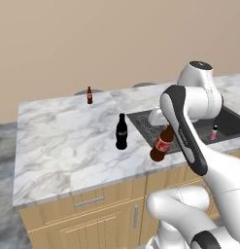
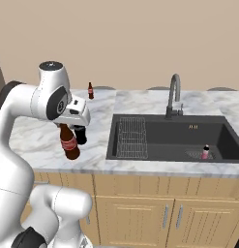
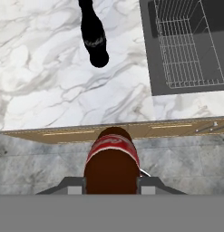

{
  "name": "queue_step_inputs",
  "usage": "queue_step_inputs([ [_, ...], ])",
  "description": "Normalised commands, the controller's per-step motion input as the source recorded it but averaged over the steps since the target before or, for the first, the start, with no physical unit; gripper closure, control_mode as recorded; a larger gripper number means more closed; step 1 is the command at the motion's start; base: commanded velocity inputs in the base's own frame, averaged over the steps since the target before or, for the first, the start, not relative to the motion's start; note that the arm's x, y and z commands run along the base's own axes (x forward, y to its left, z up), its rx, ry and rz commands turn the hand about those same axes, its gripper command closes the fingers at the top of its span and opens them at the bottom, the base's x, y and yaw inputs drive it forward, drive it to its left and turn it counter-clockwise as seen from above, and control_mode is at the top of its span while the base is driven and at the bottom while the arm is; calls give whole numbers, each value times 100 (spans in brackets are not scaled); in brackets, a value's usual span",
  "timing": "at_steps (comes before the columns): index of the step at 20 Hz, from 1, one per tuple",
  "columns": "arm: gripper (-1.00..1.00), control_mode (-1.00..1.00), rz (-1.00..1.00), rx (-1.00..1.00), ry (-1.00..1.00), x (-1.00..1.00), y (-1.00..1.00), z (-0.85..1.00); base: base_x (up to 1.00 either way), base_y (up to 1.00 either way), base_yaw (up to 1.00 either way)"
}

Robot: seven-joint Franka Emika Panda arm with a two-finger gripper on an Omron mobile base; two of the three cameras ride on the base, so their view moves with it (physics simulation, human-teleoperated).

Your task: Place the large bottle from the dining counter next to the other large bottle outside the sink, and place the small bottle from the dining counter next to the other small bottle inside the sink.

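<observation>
1. I see the tall brown cola-style bottle with a red label (image 1: 162, 144) pinched between my gripper (image 3: 112, 185) fingers, one dark pad on each side of its body.
2. The bottle hangs tilted in the air over the front edge of the white-and-grey marble counter (image 1: 63, 141), base pointing away from the hand.
3. The tall glossy black contoured bottle (image 1: 121, 132) stands upright on the marble, near the held bottle, just beside the dark grey sink (image 2: 188, 138).
4. Both tall bottles carry pale script; I cannot read it.
5. A tiny brown bottle (image 1: 89, 95) stands at the far counter edge; a tiny pink bottle (image 2: 205, 152) stands inside the sink.
</observation>
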Motion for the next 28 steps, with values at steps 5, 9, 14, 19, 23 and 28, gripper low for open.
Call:
queue_step_inputs([
  [5, 100, -100, -3, 0, 0, 13, 15, 0, 0, 0, 0],
  [9, 100, -100, -7, 0, 1, 27, 21, 0, 0, 0, 0],
  [14, 100, -100, -4, 0, 3, 2, 5, -3, 0, 0, 0],
  [19, 100, -100, -13, 0, 4, 19, 19, -23, 0, 0, 0],
  [23, 100, -100, -17, 0, 3, 31, 42, -24, 0, 0, 0],
  [28, 100, -100, -16, 0, 0, 36, 28, -22, 0, 0, 0],
])
